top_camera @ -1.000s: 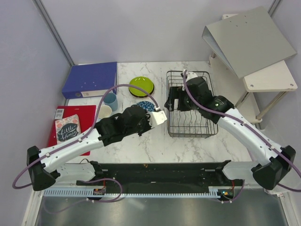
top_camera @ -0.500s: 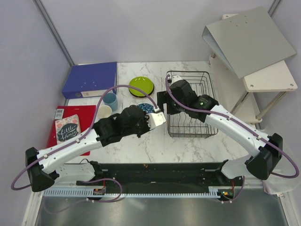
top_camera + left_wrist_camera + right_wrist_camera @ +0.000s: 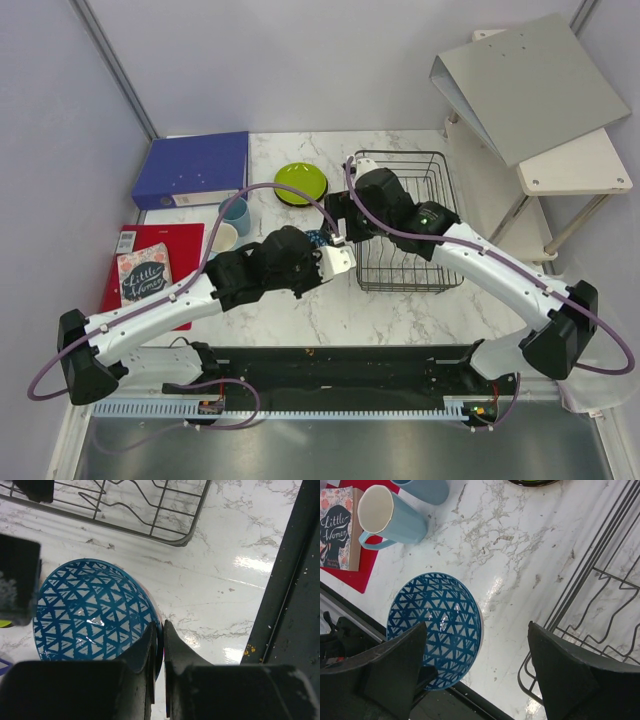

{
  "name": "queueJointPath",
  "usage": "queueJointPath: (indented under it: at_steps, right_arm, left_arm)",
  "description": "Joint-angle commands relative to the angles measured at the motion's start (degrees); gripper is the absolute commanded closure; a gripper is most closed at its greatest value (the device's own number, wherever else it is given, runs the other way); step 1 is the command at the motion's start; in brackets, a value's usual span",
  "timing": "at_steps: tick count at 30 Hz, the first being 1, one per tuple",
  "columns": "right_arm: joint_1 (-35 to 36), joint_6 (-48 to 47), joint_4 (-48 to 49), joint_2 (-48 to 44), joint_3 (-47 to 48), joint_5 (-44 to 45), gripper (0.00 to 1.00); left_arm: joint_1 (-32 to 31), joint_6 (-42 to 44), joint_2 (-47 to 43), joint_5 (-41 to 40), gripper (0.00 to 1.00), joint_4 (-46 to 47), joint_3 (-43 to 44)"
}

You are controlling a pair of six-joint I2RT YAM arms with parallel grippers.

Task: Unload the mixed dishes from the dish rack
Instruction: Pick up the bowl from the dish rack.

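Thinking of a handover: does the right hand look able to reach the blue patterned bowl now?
Probably yes: the right hand hangs open over the blue patterned bowl, nothing between them, and the left hand pinches only one spot of rim.

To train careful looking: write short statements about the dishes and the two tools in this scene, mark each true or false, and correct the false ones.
1. The left tool is shut on the rim of the blue patterned bowl. True.
2. The right tool grips a cup. False: it is open, holds nothing, and hangs above the table beside the bowl.
3. The lime green plate sits in the dish rack. False: it lies on the table, to the left of the rack.
4. Both light blue cups are outside the rack. True.
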Motion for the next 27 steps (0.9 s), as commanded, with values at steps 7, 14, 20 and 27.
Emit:
queueJointPath:
  at_steps: [7, 14, 20, 27]
  right_arm:
    - [0.52, 0.09, 2.60, 6.43, 0.93, -5.36, 0.25]
    - [0.52, -0.26, 2.08, 8.19, 0.75, -6.32, 0.54]
    - [0.61, -1.23, 0.93, 10.04, -0.04, -7.55, 0.67]
    - [0.61, -1.67, 1.20, 11.45, -1.18, -8.52, 0.71]
  left_arm:
    - [-0.65, -1.51, -2.02, 2.37, 0.98, 3.60, -0.21]
    - [-0.91, -1.59, -3.25, 1.66, 0.98, 3.69, -1.26]
    - [-0.91, -1.24, -3.77, 0.96, 0.98, 3.07, -1.70]
    - [-0.91, -1.42, -5.00, 1.14, 0.98, 3.16, -1.70]
